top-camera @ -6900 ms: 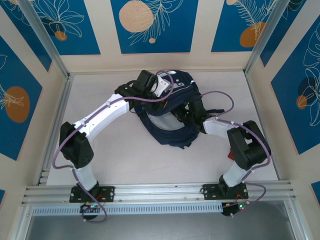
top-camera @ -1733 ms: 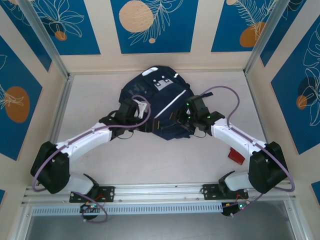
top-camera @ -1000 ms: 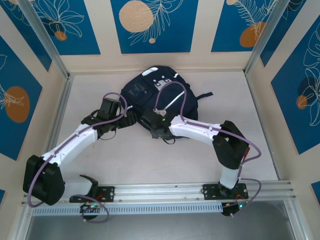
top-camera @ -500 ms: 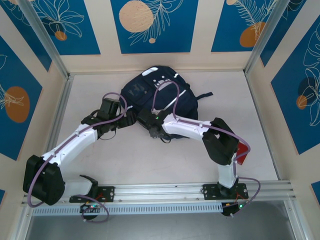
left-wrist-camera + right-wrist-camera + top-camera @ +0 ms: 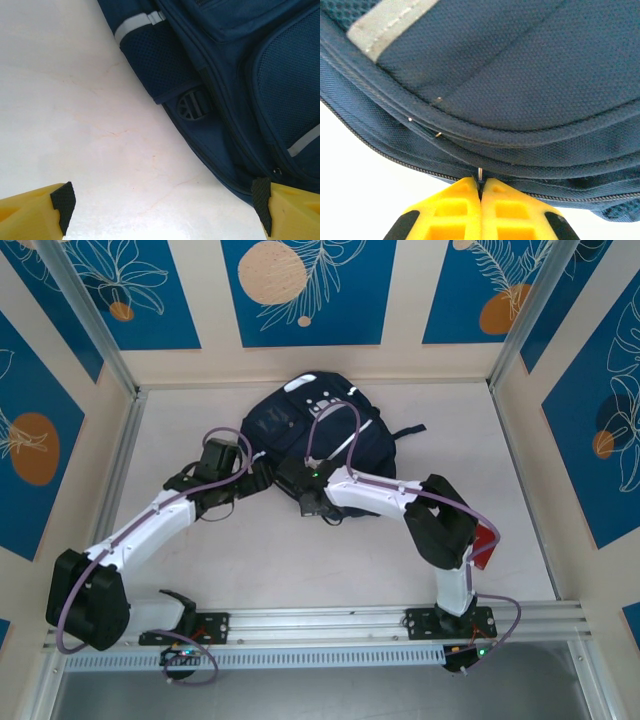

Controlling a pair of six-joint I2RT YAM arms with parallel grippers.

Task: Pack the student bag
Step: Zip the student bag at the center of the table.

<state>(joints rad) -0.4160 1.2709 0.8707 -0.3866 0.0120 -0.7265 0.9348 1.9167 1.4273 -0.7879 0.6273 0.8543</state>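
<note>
Right wrist view: my right end effector (image 5: 480, 186) is closed on a zipper pull (image 5: 479, 173) at 6 o'clock on the student bag (image 5: 520, 75); left end effector (image 5: 162, 206) stands open at its 8 o'clock.

The left arm (image 5: 150, 525) is reaching forward and rightward from its base, with its elbow folded low at the left. The left gripper (image 5: 161, 205) is standing wide open, its yellow fingers (image 5: 30, 212) and their black pads (image 5: 62, 200) set far apart. The right arm (image 5: 375, 495) is bending at the elbow and stretching leftward across the middle. The right gripper (image 5: 480, 189) is pinching fully closed, fingers pressed together.
</note>
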